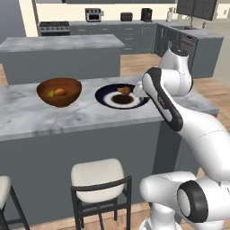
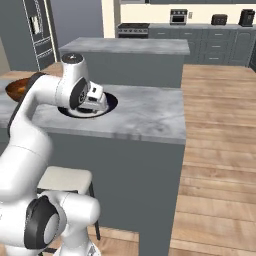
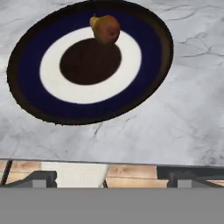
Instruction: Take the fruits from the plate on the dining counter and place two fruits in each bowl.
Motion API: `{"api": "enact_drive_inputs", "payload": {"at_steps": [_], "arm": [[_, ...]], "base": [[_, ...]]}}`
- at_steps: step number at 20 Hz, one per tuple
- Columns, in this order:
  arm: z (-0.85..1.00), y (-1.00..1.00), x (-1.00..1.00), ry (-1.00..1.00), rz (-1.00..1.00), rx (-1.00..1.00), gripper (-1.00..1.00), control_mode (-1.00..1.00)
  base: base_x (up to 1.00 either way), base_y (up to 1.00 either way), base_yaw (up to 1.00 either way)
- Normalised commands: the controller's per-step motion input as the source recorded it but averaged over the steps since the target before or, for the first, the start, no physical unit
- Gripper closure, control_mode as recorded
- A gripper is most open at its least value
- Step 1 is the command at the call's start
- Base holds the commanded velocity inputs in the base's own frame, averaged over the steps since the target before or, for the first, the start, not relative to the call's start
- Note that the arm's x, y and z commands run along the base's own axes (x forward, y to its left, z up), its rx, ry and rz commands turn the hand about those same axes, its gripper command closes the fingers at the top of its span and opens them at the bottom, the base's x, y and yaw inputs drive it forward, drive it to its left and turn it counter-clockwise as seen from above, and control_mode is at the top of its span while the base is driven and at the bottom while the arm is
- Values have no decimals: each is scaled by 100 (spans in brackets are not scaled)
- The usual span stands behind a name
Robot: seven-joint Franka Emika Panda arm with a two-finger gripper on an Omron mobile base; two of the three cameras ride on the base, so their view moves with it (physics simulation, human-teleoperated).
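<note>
The navy-rimmed plate (image 3: 26, 78) lies on the marble dining counter (image 1: 27, 112). One orange-brown fruit (image 3: 106, 28) rests on the plate's white ring, at its far side from the hand; it also shows as the fruit (image 1: 124, 90). My gripper (image 3: 113, 180) hovers open above the plate's near edge, close to the counter's front edge, with nothing between its fingers. To the plate's left stands a reddish-brown wooden bowl (image 1: 45, 95) holding fruits (image 1: 58, 92), yellow-green and orange. In the right base view the hand (image 2: 96, 103) covers most of the plate (image 2: 111, 103).
A white-cushioned stool (image 1: 99, 177) stands below the counter's front edge, with part of another at the far left. A second marble island (image 1: 58, 45) lies behind the counter. Bare marble (image 2: 145, 112) stretches right of the plate.
</note>
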Motion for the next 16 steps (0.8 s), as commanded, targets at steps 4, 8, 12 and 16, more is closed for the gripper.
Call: {"api": "enact_drive_inputs", "payload": {"at_steps": [4,8,12,16], "arm": [[0,11,47,-8,14,-2,-100,-100],[-4,25,30,-18,9,-12,-100,-100],[-15,15,52,-9,7,-5,-100,-100],[-8,-3,74,1,4,0,-100,-100]], "base": [[0,0,0],[0,0,0],[0,0,0],[0,0,0]]}}
